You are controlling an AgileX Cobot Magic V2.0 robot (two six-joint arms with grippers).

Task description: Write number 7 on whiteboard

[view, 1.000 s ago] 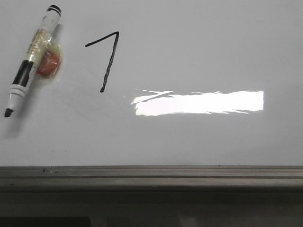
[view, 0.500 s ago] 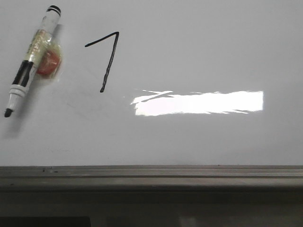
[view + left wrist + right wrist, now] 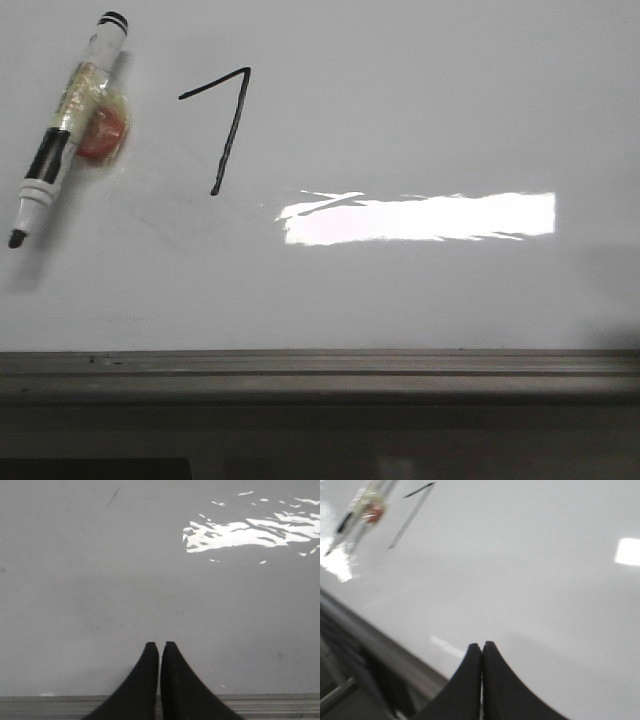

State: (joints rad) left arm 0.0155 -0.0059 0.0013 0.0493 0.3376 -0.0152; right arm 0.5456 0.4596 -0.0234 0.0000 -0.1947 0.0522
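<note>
A black number 7 [image 3: 222, 125] is drawn on the whiteboard [image 3: 400, 290] at the upper left. A black-and-white marker [image 3: 66, 120] with an orange lump taped to it lies on the board left of the 7, tip toward me. Neither gripper shows in the front view. My left gripper [image 3: 159, 645] is shut and empty over bare board near the edge rail. My right gripper [image 3: 481, 645] is shut and empty over the board; its view shows the 7 [image 3: 410, 515] and the marker [image 3: 360, 512] far off, blurred.
A grey metal edge rail [image 3: 320, 365] runs along the board's near side. A bright rectangular glare [image 3: 420, 217] lies on the board right of the 7. Faint grey smudges mark the board below the 7.
The marker and the 7 have not moved. A faint shadow has appeared at the lower right of the board.
</note>
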